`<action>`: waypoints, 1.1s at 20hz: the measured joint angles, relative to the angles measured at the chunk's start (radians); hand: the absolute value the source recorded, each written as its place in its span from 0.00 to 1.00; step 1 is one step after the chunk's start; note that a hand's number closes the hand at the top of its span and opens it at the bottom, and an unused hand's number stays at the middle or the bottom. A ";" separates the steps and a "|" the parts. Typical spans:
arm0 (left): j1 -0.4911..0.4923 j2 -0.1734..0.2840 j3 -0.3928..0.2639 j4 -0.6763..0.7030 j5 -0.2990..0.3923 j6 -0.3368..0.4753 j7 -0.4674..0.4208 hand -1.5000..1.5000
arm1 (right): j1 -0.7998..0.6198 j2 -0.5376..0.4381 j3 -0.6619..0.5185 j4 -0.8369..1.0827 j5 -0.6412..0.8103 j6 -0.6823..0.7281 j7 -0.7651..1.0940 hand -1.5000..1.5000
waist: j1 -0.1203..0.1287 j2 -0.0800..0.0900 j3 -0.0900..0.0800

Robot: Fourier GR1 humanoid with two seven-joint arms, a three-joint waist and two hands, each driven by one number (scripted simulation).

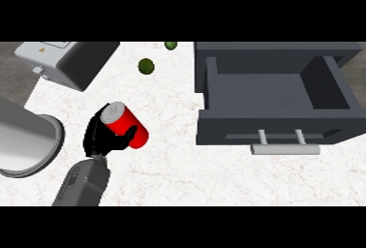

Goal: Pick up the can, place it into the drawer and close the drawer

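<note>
Grey forearm with black left hand [100,138] curled around red cylindrical metal can [130,127] | can tilted, silver top pointing up-left, probably lifted off white marble counter [172,169] | open dark grey drawer [275,87] lies to the right | right hand not visible

- Light is even and bright over the white counter [178,160]; no single lamp direction can be told.
- Around the left hand [103,138] the marble shows almost no cast shadow, and none under the red can [127,125] it curls round.
- The can's grey top carries a soft pale sheen (no hard glare).
- To the right of the hand, the open drawer [275,97] is shaded darker inside, its floor lighter than its walls.
- Left of the hand, the large grey cylinder [22,140] shows a smooth gradient, bright in the middle of its side.
- Edges look soft and slightly jagged throughout.
</note>
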 measured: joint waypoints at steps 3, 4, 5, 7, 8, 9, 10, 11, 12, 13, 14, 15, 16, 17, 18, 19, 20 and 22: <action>-0.005 -0.003 -0.026 -0.106 -0.011 0.050 0.059 1.00 | 0.038 0.007 0.012 -0.007 -0.004 0.008 -0.021 0.00 | -0.001 -0.001 0.000; -0.013 -0.007 -0.040 -0.134 -0.016 0.071 0.076 1.00 | 0.037 0.008 0.024 -0.007 0.005 0.001 -0.026 0.00 | -0.001 -0.001 0.000; -0.028 -0.010 -0.061 -0.165 -0.014 0.100 0.099 1.00 | 0.033 0.003 0.019 0.003 0.002 0.004 -0.027 0.00 | -0.001 -0.001 0.000; -0.037 -0.005 -0.079 -0.233 -0.026 0.135 0.155 1.00 | 0.028 -0.002 0.007 0.006 -0.009 0.005 -0.021 0.00 | -0.001 -0.001 0.000; -0.046 -0.004 -0.086 -0.255 -0.032 0.149 0.176 1.00 | 0.041 0.001 0.021 0.008 0.001 0.003 -0.037 0.00 | -0.002 -0.001 0.000; -0.046 0.001 -0.095 -0.293 -0.037 0.163 0.206 1.00 | 0.041 -0.012 0.006 0.013 -0.018 0.004 -0.032 0.00 | -0.001 -0.001 0.000; -0.059 0.003 -0.099 -0.318 -0.041 0.182 0.237 1.00 | 0.044 -0.010 0.004 0.002 -0.025 0.007 -0.027 0.00 | -0.002 -0.001 0.000; -0.064 -0.002 -0.118 -0.334 -0.047 0.205 0.248 1.00 | 0.038 -0.005 0.007 0.000 -0.019 0.004 -0.019 0.00 | -0.002 0.000 0.000; -0.091 -0.003 -0.122 -0.339 -0.053 0.221 0.270 1.00 | 0.043 -0.001 0.013 -0.020 -0.024 -0.010 -0.003 0.00 | -0.003 0.000 0.000; -0.100 -0.006 -0.139 -0.350 -0.057 0.243 0.282 1.00 | 0.033 -0.004 0.009 -0.005 -0.021 -0.006 -0.007 0.00 | -0.004 0.000 0.000; -0.122 -0.005 -0.140 -0.355 -0.062 0.256 0.300 1.00 | 0.032 -0.004 0.005 -0.011 -0.028 -0.005 -0.001 0.00 | -0.004 0.001 0.000; -0.139 -0.004 -0.140 -0.365 -0.069 0.272 0.316 1.00 | 0.049 0.000 0.014 -0.031 -0.031 -0.017 -0.001 0.00 | -0.006 0.001 0.000; -0.164 -0.007 -0.143 -0.359 -0.075 0.287 0.322 1.00 | 0.058 0.002 0.024 -0.036 -0.029 -0.023 -0.008 0.00 | -0.007 0.001 0.000; -0.173 -0.010 -0.153 -0.374 -0.084 0.299 0.342 1.00 | 0.052 0.004 0.026 -0.020 -0.019 -0.020 -0.021 0.00 | -0.006 0.001 0.000; -0.190 -0.012 -0.159 -0.387 -0.094 0.316 0.363 1.00 | 0.042 0.004 0.026 -0.014 -0.013 -0.018 -0.020 0.00 | -0.006 0.001 0.000; -0.202 -0.014 -0.168 -0.410 -0.103 0.334 0.394 1.00 | 0.047 0.006 0.032 -0.012 -0.002 -0.018 -0.031 0.00 | -0.005 0.001 0.000; -0.224 -0.015 -0.183 -0.412 -0.106 0.359 0.409 1.00 | 0.041 0.005 0.032 -0.017 -0.003 -0.025 -0.020 0.00 | -0.006 0.001 0.000; -0.266 -0.012 -0.192 -0.413 -0.114 0.385 0.434 1.00 | 0.038 0.006 0.020 -0.002 -0.004 -0.011 -0.029 0.00 | -0.007 0.001 0.000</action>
